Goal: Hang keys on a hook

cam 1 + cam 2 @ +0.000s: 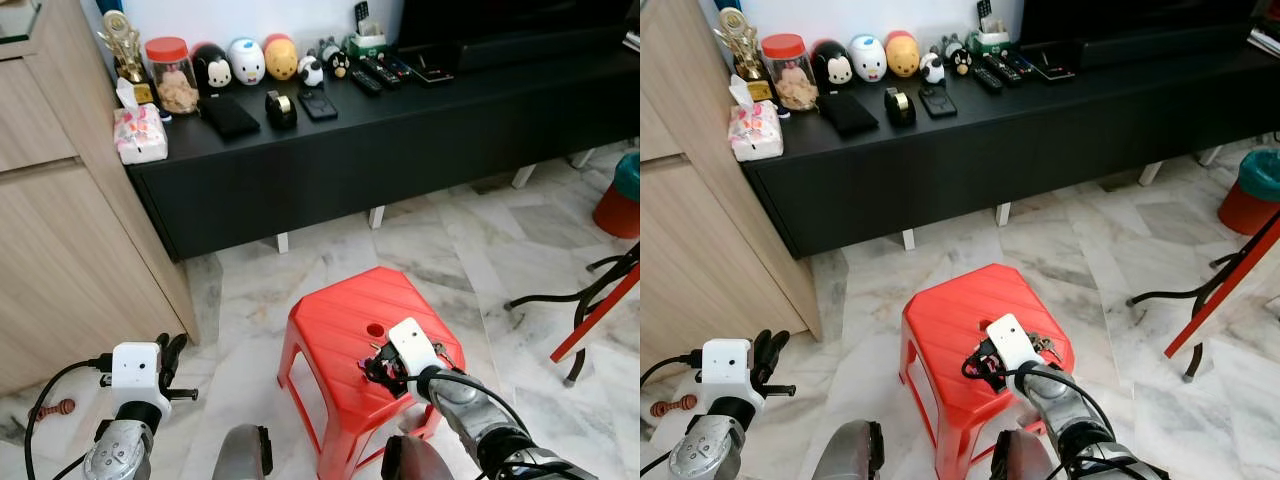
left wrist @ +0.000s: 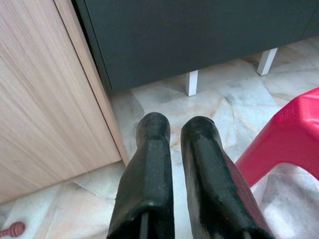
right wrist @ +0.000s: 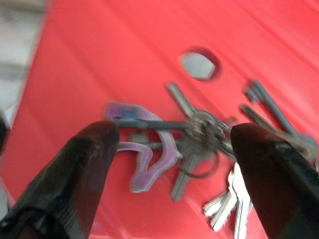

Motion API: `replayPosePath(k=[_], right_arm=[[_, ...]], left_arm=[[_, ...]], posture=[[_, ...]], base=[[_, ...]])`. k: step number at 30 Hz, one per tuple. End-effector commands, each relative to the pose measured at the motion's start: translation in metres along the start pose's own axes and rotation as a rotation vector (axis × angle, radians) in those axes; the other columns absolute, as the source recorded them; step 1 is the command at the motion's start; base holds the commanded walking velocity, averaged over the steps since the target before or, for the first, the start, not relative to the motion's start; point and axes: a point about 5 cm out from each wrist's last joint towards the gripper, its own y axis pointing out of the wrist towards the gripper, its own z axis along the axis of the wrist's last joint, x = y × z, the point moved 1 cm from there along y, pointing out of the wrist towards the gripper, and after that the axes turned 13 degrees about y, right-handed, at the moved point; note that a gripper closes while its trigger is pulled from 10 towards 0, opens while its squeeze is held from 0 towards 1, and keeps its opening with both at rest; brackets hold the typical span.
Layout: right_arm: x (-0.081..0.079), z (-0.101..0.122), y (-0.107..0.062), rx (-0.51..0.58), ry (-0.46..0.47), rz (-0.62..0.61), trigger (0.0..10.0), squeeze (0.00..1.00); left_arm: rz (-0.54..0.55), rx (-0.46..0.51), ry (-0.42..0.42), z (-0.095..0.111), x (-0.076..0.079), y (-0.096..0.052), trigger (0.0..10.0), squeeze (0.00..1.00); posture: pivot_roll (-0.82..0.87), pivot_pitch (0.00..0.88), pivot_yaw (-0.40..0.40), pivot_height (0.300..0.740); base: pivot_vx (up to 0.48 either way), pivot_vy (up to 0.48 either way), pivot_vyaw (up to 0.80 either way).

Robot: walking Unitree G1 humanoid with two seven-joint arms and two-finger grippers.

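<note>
lying on the red stool [image 1: 340, 335], the keys [image 1: 375, 352] sit under the right gripper [image 1: 385, 372] in the eye views. left gripper [image 2: 174, 134], wrist view: fingers nearly together, holding nothing. right wrist view: fingers [image 3: 75, 169] spread wide, straddling the keys.

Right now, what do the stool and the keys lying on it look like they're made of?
The stool looks like moulded plastic: uniform glossy red, ribbed top with a round hole, one-piece legs. The keys look like metal, silvery grey with dull glints, on a ring; the purple tag with them could be plastic or coated metal. The right end effector hovers open around them.
</note>
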Motion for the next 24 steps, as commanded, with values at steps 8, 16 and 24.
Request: replayPosePath(k=[8,16,24], right_arm=[[-0.003,0.003,0.002,0.025,0.226,0.022,10.0,0.00],[-0.005,0.006,0.002,0.053,0.262,0.032,10.0,0.00],[0.008,0.025,0.001,0.133,0.332,-0.033,10.0,0.00]], left_arm=[[0.005,-0.014,0.005,-0.002,0.001,-0.006,10.0,0.00],[0.006,-0.018,0.005,-0.003,0.000,-0.003,10.0,0.00],[0.011,-0.015,0.006,-0.002,0.000,-0.002,10.0,0.00]], posture=[[0.18,0.148,-0.065,0.612],[0.18,0.139,-0.062,0.612],[0.18,0.137,-0.063,0.612]], base=[[0.000,0.000,0.00],[0.000,0.000,0.00],[0.000,0.000,0.00]])
